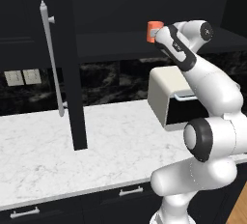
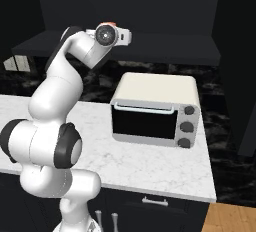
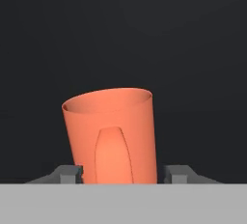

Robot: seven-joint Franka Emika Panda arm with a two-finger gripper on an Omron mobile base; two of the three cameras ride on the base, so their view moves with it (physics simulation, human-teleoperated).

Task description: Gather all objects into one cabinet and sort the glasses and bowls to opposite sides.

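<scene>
orange mug tilted btwn gripper fingers, at cabinet shelf

Orange mug: upright, slightly tilted, handle facing camera, at cabinet shelf height. Cabinet door open, silver bar handle.

Cream toaster oven on white marble counter; wall outlets on backsplash.

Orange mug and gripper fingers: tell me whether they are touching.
Touching. In the hand view the left finger meets the side of the orange mug, with a small gap between the mug and the right finger.
</scene>
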